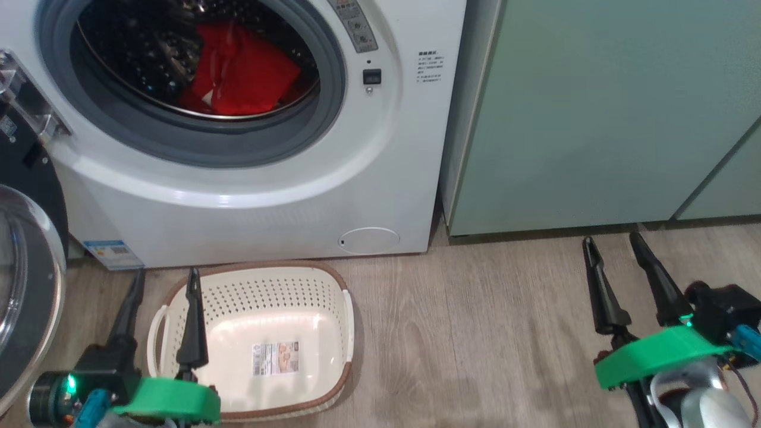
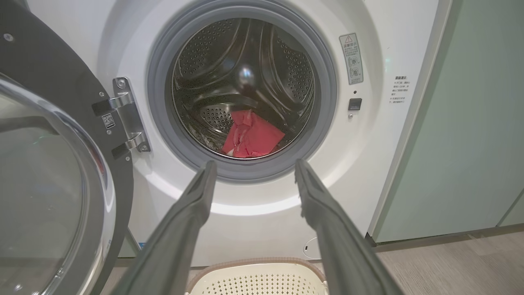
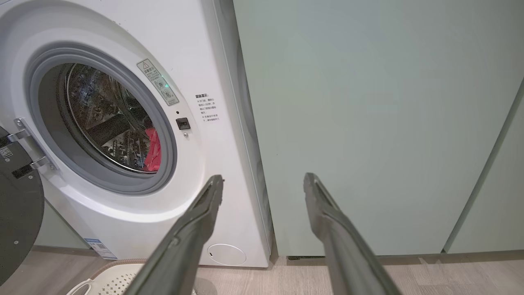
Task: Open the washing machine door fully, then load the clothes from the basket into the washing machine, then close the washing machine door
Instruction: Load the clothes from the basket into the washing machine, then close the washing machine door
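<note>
Head view, clothes (image 1: 244,74) in washing machine (image 1: 285,196), door (image 1: 27,285) open, basket (image 1: 334,280) on floor (image 1: 475,333)

Head view: looked steeply down from above at the washing machine (image 1: 267,226) front and the floor (image 1: 475,333), fairly near; the basket (image 1: 267,291) lay at lower left of frame.
Left wrist view: sat low and close, facing straight into the drum (image 2: 245,61); the open washing machine door (image 2: 49,172) took the left side.
Right wrist view: low, facing the green cabinet (image 3: 368,123), with the machine in the left half of frame.
Shared: all three caught the drum mouth, the clothes (image 1: 244,77) and part of the basket.
</note>
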You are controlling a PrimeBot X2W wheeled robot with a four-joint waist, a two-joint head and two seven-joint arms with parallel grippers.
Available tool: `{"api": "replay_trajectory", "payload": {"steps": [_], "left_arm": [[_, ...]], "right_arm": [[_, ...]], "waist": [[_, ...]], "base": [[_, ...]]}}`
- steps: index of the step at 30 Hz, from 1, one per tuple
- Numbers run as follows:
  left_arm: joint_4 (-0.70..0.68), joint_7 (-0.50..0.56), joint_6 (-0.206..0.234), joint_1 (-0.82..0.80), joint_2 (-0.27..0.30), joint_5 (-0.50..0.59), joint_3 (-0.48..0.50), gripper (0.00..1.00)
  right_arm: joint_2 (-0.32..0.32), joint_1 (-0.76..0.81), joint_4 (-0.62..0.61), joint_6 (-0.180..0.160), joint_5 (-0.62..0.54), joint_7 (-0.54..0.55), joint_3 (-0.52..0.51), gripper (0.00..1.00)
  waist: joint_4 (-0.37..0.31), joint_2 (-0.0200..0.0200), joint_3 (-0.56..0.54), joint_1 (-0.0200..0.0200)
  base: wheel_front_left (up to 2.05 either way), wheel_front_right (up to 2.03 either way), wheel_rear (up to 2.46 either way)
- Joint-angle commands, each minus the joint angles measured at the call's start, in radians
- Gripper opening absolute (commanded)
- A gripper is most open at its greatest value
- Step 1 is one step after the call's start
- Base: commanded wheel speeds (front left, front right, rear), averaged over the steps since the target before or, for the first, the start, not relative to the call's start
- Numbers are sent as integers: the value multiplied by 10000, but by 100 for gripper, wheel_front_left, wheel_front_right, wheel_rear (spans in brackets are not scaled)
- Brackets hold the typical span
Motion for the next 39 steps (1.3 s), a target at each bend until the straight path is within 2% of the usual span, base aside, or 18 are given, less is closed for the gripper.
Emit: {"api": "replay_trajectory", "payload": {"steps": [1,13,39], "left_arm": [[-268,27,6,-161,39,-37,252,100],[-69,156,110,-128,156,-15,181,100],[23,318,294,-159,285,-225,144,100]], "right_arm": [[-33,-42,-497,0,-125,44,121,100],[-33,310,-987,0,-235,305,-109,100],[-33,255,-1018,0,-213,277,-55,100]], "waist": [[-10,0,-147,1],[43,0,-363,1],[12,0,-340,1]], "base": [[0,0,0],[0,0,0],[-2,2,0]]}}
